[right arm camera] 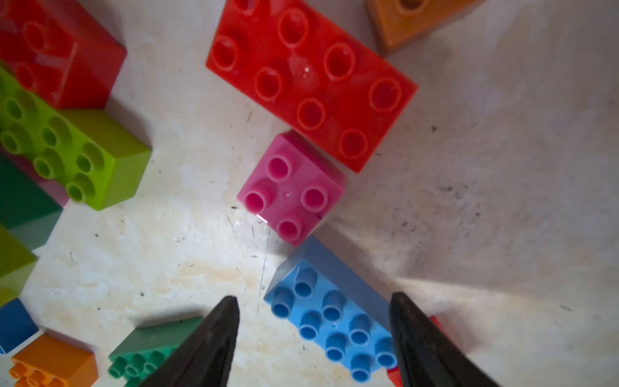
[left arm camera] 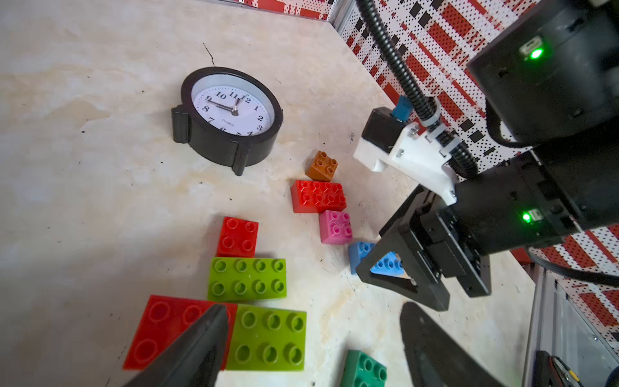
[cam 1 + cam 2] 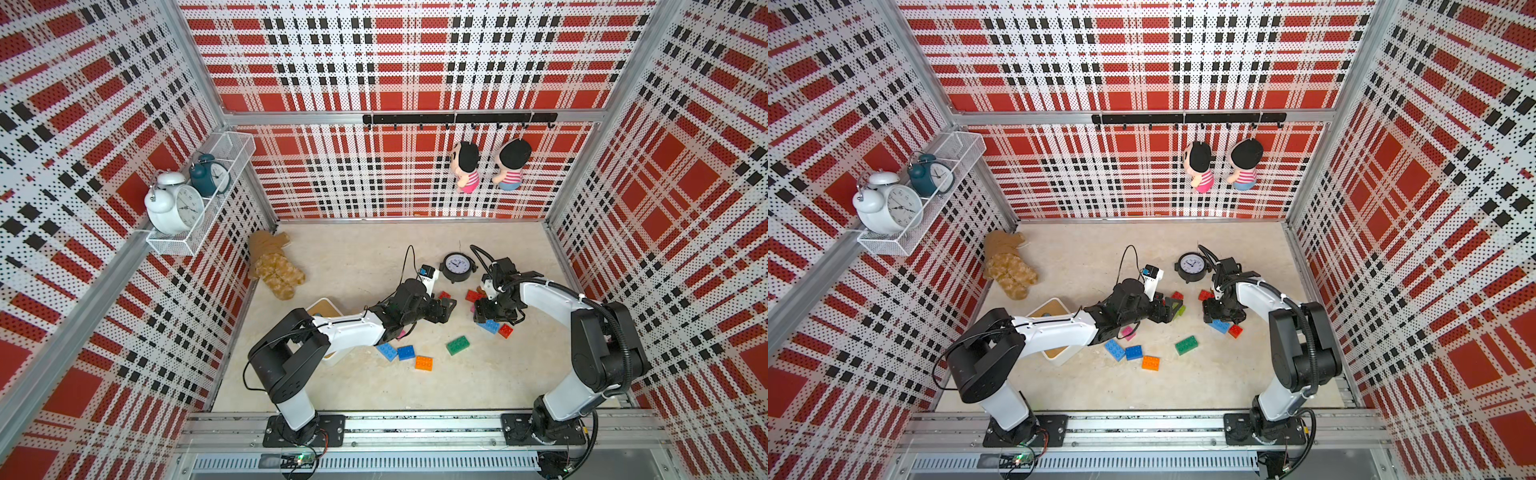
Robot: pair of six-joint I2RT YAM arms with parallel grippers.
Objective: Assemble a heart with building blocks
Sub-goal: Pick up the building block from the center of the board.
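Your right claw (image 1: 314, 297) straddles the light blue block (image 1: 331, 321), which lies flat on the table (image 3: 353, 257), studs up. It is part of a run of blocks: the pink block (image 1: 291, 187) is at its corner, the long red block (image 1: 311, 77) beyond that, and the orange-brown block (image 1: 412, 20) farthest out. I judge the step in hand to be seating this block in the heart's outline. To do it well, keep the jaws astride the block and close them to grip it, and check that its corner meets the pink one; whether they touch I cannot confirm. Finding on the claw: jaws parted wider than the block, holding nothing. One finger (image 1: 422, 341) sits close against the block's edge, contact not determinable. Your left claw (image 2: 314, 308) is likewise spread and empty, above a red block (image 2: 157, 328) and a lime block (image 2: 268, 338) of the opposite run. A green block (image 3: 457, 345) lies loose, nearer the arm bases.
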